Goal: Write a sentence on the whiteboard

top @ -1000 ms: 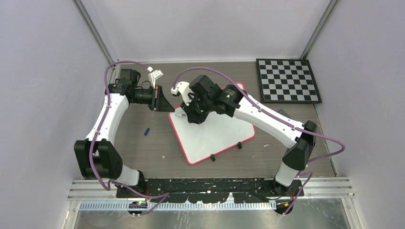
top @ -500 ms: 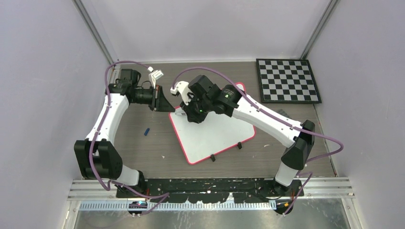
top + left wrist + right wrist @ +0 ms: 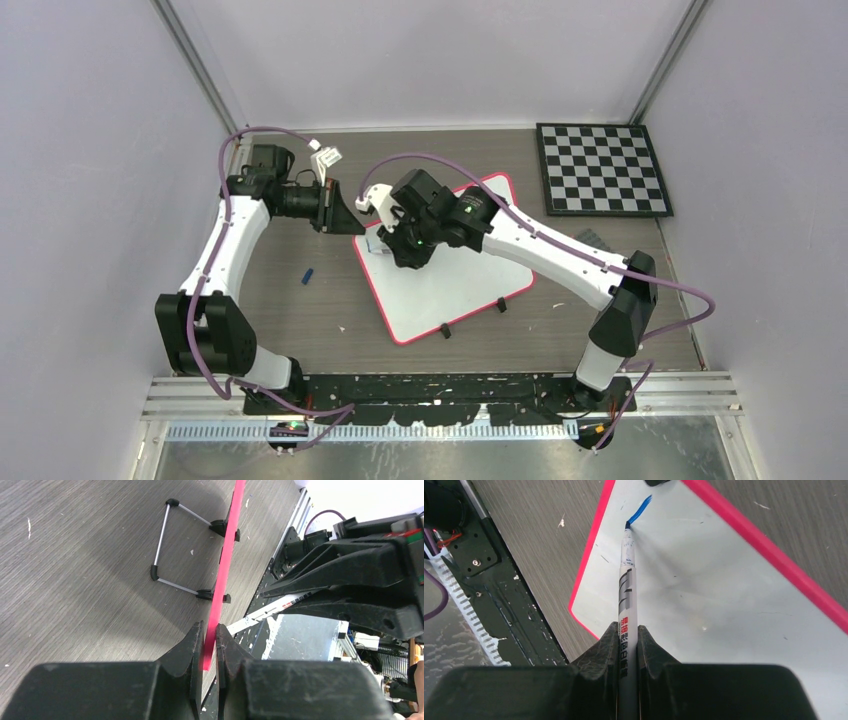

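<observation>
The whiteboard (image 3: 450, 285) stands tilted mid-table, white with a pink rim (image 3: 227, 545). My left gripper (image 3: 210, 630) is shut on that rim at the board's far left corner (image 3: 358, 228). My right gripper (image 3: 627, 630) is shut on a white marker (image 3: 627, 580), which points away from the wrist. Its blue tip touches the whiteboard (image 3: 724, 590) near the left edge. Of the sentence, only one short blue stroke (image 3: 639, 509) shows, just past the tip. In the top view the tip and the stroke show just left of the right gripper.
A black-and-white checkerboard (image 3: 603, 168) lies at the back right. A small blue cap (image 3: 308, 275) rests on the table left of the board. Two black clips (image 3: 445, 330) sit on the board's near edge. A wire stand (image 3: 165, 545) folds out beside the rim.
The right arm has dipped slightly lower over the board, carrying the marker. The left arm has stayed put on the rim.
</observation>
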`<state>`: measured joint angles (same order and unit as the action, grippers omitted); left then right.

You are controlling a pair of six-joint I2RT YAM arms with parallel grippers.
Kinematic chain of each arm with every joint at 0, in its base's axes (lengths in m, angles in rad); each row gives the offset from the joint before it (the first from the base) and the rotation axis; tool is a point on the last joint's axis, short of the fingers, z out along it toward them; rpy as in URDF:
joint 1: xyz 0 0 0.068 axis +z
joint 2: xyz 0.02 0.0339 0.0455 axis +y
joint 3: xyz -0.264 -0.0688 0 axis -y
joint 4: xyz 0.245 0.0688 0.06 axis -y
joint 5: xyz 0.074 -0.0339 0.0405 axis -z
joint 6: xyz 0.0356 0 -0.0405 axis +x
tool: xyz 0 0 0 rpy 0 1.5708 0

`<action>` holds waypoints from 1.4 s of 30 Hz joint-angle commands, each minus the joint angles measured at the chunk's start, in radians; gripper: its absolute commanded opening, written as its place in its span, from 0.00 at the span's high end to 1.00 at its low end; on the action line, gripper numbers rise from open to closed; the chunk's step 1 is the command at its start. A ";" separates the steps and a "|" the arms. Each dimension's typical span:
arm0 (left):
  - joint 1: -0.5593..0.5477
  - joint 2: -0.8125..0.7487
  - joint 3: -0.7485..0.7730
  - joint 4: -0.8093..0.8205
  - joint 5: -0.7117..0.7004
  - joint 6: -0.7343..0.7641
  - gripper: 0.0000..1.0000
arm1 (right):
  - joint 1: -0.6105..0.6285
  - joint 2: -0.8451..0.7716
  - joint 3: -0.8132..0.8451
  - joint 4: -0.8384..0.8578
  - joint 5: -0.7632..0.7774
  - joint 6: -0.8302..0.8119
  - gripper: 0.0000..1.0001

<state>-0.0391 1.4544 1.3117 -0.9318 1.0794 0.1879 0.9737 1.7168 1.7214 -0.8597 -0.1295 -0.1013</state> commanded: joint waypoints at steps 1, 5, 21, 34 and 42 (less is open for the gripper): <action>-0.003 -0.020 0.011 -0.006 0.021 -0.005 1.00 | 0.003 -0.045 -0.036 0.027 0.004 0.000 1.00; -0.002 -0.020 0.009 -0.005 0.021 -0.004 1.00 | 0.003 -0.058 -0.061 0.024 -0.026 0.010 1.00; -0.009 -0.021 0.011 -0.010 0.020 0.003 1.00 | -0.003 -0.050 0.078 0.022 -0.029 0.017 1.00; -0.008 -0.026 0.007 -0.007 0.017 0.004 1.00 | -0.008 -0.016 0.083 0.017 0.041 0.001 1.00; -0.010 -0.025 0.005 -0.007 0.016 0.007 1.00 | -0.014 -0.002 0.077 0.011 0.037 -0.010 1.00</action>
<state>-0.0448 1.4544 1.3117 -0.9321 1.0859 0.1909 0.9646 1.7096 1.7691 -0.8635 -0.1055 -0.1005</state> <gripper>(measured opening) 0.116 0.180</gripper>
